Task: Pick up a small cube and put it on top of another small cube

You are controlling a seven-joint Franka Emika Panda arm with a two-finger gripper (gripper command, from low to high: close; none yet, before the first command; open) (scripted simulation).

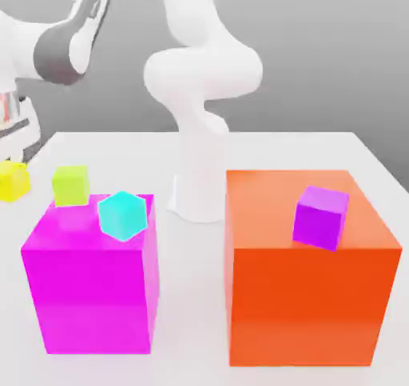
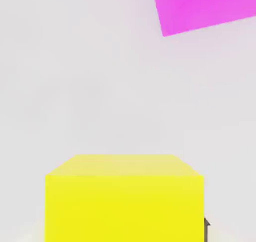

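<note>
My gripper (image 2: 125, 236) looks clamped on the yellow cube (image 1: 13, 181), though I can barely see a finger (image 2: 206, 226). The cube sits at the exterior view's far left, beside the lime cube (image 1: 70, 185), behind the magenta block (image 1: 92, 288).

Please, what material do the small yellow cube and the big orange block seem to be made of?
Both are simulator renders, so this is only how they look. The small yellow cube seems to be matte plastic or painted foam: flat single colour, sharp edges, no gloss. The big orange block looks the same: plain, smooth faces without grain or reflection.
</note>
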